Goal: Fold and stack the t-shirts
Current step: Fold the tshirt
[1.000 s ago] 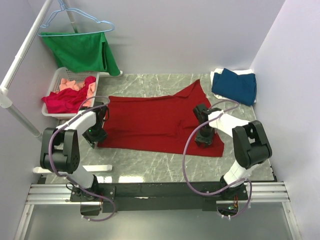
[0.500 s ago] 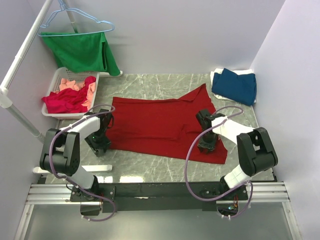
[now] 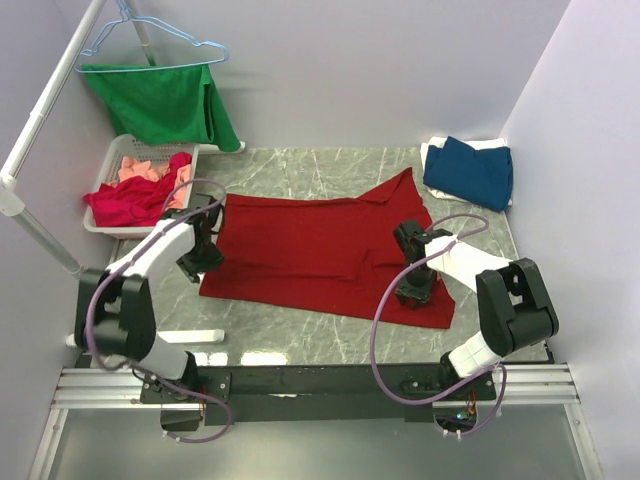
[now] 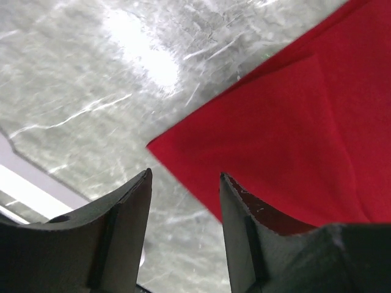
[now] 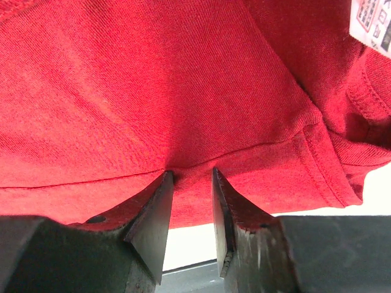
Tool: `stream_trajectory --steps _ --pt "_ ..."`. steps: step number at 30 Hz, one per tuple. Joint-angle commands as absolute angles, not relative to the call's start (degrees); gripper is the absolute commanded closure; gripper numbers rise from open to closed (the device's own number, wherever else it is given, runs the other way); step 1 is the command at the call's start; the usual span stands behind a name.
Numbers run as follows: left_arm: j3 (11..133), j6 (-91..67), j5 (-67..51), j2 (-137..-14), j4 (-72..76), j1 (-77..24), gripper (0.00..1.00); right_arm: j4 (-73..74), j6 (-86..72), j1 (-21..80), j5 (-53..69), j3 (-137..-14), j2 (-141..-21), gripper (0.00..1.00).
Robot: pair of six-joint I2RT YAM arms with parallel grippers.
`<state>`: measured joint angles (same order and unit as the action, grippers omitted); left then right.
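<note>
— Top external view: where is the deep-red t-shirt [image 3: 310, 255]?
— Spread flat mid-bench [image 3: 300, 170], one sleeve pointing to 1 o'clock.
— The left tool [image 3: 205, 257]?
— At the shirt's 9 o'clock edge, jaws apart, gripping nothing. Its wrist view shows bare marble between them.
— The right tool [image 3: 414, 290]?
— At the shirt's 4 o'clock corner, jaws nearly together, over the red cloth, pinching nothing.
— The dark blue t-shirt [image 3: 470, 172]?
— Folded at the bench's 1 o'clock, on white cloth [image 3: 432, 152].
</note>
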<state>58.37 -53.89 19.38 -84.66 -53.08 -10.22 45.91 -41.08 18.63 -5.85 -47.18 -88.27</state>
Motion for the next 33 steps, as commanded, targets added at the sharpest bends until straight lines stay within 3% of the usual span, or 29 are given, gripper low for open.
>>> stream_trajectory --steps 1,7,19,33 --pt "58.5 -54.6 18.3 -91.0 -49.8 -10.3 0.47 48.6 -41.0 18.3 -7.6 -43.2 -90.4 0.62" --pt "54.9 -56.3 17.5 -96.1 -48.3 -10.4 0.48 48.7 -40.9 18.3 -7.5 -43.7 -90.2 0.62" --pt "48.7 -65.1 20.6 -94.3 -59.6 -10.5 0.48 49.0 -41.5 18.3 -7.0 -45.1 -90.6 0.63" --pt "54.5 -64.4 20.7 -87.9 -65.0 -11.5 0.49 52.6 -44.3 18.3 -9.5 -43.8 -86.3 0.65"
